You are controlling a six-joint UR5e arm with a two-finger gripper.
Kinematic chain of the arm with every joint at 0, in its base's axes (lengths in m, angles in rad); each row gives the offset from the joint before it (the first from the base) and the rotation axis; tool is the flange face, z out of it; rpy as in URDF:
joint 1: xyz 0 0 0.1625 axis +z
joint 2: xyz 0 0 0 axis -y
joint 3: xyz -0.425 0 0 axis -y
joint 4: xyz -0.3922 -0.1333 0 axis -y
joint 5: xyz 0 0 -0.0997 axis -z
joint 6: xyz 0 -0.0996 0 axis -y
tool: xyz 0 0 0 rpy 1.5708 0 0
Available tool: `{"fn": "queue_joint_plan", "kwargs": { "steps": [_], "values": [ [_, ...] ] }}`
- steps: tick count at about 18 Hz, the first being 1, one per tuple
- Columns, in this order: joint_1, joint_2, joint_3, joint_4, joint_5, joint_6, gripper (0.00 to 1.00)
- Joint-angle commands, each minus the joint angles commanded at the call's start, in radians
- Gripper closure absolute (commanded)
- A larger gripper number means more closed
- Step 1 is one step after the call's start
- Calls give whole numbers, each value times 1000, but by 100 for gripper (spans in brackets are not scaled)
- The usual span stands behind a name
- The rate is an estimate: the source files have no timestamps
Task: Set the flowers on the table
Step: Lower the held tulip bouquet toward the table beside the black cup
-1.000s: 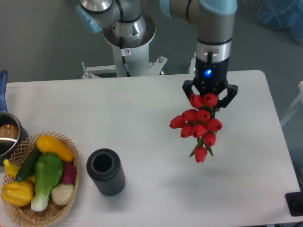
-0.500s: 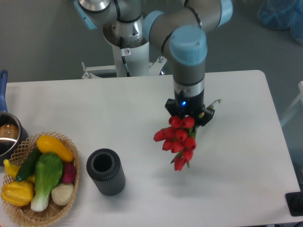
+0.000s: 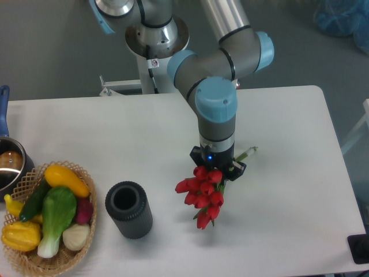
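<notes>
The flowers [image 3: 201,195] are a bunch of red tulips with green leaves; their pale stem end [image 3: 248,153] sticks out to the upper right. My gripper [image 3: 215,166] is shut on the bunch near the blooms and holds it low over the white table [image 3: 288,133], right of centre. The blooms point down and to the left. I cannot tell whether they touch the tabletop.
A black ribbed cylinder vase [image 3: 128,209] stands upright left of the flowers. A wicker basket of vegetables [image 3: 49,217] sits at the front left. A pot [image 3: 8,164] is at the left edge. The robot base [image 3: 155,46] is behind the table.
The gripper has moved left and toward the front of the table with the flowers, and lower toward the tabletop. The bunch now lies closer to the black vase.
</notes>
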Motion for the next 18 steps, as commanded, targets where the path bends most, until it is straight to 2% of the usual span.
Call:
{"fn": "queue_joint_plan", "kwargs": {
  "steps": [4,7,14,15,17,18],
  "values": [
    [-9,-21,0,9,0,-2,60],
    [-15,-38,0,11,0,-3,55],
    [-34,-65,2,26,0,-8,55],
    [-34,-58,2,26,0,-3,52],
    [-31,-48,20,29,0,0,28],
    [-29,-43,44,28,0,0,20]
  ]
}}
